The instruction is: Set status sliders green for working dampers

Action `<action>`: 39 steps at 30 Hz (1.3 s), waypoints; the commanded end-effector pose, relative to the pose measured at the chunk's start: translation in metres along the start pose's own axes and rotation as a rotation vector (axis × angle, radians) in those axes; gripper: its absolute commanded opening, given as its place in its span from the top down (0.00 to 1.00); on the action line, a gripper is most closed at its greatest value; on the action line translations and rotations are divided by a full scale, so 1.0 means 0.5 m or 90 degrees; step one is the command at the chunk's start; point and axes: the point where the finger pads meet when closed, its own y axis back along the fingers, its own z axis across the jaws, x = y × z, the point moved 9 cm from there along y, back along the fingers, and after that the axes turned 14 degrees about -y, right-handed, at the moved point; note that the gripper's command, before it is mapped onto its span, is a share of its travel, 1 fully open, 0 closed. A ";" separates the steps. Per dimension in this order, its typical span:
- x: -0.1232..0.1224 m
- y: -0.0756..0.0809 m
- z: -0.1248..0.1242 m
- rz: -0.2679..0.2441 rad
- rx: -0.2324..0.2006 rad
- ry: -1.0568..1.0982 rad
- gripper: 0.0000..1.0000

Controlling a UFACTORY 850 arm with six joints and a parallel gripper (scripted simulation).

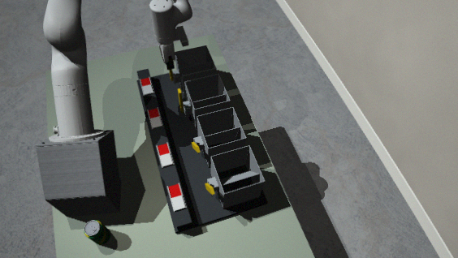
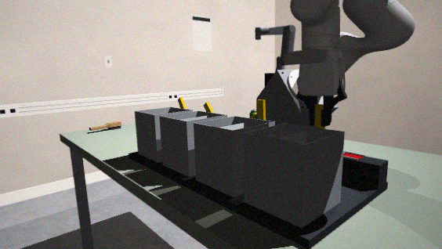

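Four grey box-shaped duct dampers stand in a row on a black base board: the far one, the second, the third and the near one. Each has a yellow lever on its side. My gripper is shut on the far damper's upright lever. The other levers are free. All four status sliders show red.
The arm's grey base block stands left of the board. A green can stands near the table's front left corner. A wooden brush lies at the table's far end in the exterior view.
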 end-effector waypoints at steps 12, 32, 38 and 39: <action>0.001 0.001 0.000 0.001 0.000 0.000 0.73; 0.001 0.001 0.000 0.001 0.000 0.000 0.61; 0.001 0.012 0.000 0.001 0.000 0.000 0.61; 0.001 0.016 0.000 0.001 0.000 0.000 0.61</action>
